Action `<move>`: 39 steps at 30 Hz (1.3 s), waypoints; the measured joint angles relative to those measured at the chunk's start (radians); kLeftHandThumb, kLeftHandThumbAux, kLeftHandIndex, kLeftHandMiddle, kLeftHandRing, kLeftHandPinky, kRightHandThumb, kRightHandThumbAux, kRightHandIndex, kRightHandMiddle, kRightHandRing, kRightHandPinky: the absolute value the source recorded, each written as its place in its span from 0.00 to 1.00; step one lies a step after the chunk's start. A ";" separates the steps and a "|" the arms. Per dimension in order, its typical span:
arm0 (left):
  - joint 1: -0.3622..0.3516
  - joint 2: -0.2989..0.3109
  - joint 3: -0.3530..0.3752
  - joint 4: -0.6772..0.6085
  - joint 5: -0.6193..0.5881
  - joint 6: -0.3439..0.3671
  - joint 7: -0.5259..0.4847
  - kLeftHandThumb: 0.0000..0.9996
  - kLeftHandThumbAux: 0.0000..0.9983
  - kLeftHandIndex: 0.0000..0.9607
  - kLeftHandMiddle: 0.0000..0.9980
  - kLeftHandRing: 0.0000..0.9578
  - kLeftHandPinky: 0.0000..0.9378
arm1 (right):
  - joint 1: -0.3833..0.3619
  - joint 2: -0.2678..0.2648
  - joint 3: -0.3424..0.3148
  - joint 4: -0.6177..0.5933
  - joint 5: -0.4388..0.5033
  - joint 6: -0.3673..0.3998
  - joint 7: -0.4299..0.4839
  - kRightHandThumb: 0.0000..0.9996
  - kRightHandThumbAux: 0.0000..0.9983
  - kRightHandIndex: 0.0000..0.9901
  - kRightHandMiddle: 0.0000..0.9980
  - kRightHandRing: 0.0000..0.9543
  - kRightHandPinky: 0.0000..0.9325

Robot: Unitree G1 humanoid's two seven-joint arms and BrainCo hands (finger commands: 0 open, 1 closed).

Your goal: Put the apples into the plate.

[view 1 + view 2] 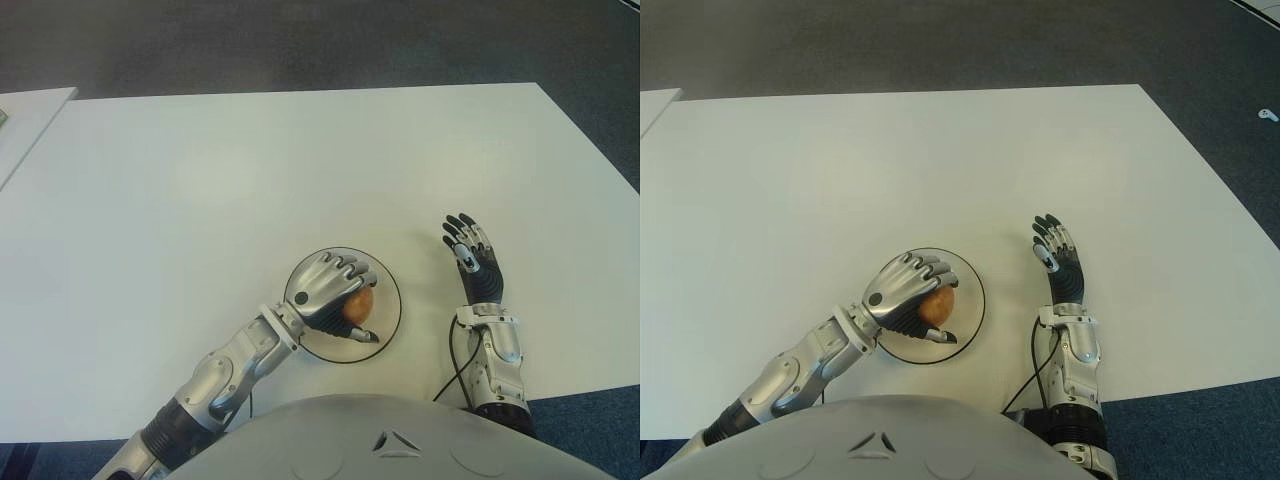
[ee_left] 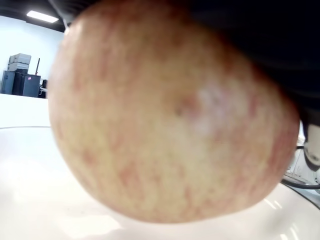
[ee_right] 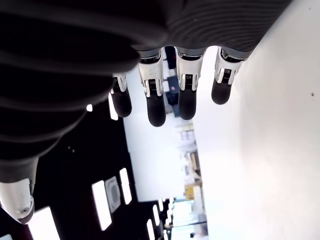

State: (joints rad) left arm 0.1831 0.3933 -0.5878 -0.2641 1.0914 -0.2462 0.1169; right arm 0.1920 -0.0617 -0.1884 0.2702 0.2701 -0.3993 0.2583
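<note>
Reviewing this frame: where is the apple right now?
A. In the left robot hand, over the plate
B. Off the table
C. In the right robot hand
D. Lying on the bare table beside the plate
A: the left robot hand is curled around the apple above the plate, while the right robot hand shows to the plate's right, fingers extended and holding nothing.

You find no readable text, label, brand or number anywhere here; the only mark is a small triangular emblem (image 1: 396, 441) on the robot's grey torso (image 1: 300, 440), without letters.
</note>
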 measured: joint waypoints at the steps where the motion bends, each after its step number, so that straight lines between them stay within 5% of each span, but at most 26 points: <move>1: 0.001 0.000 0.000 -0.002 0.001 0.004 -0.002 0.23 0.29 0.01 0.01 0.01 0.01 | -0.001 0.000 0.000 0.001 -0.001 0.000 -0.002 0.20 0.54 0.13 0.20 0.13 0.09; 16: 0.022 -0.002 0.024 -0.054 0.010 0.053 -0.036 0.14 0.34 0.00 0.00 0.00 0.00 | -0.005 0.000 0.003 0.002 -0.009 0.002 -0.013 0.23 0.53 0.14 0.19 0.14 0.12; 39: 0.032 0.011 0.038 -0.074 0.011 0.052 -0.044 0.15 0.30 0.00 0.00 0.00 0.00 | -0.004 0.000 0.008 0.001 -0.012 0.002 -0.019 0.24 0.54 0.12 0.20 0.14 0.10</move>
State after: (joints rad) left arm 0.2149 0.4045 -0.5497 -0.3377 1.1022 -0.1941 0.0729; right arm 0.1878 -0.0621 -0.1803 0.2709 0.2579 -0.3972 0.2391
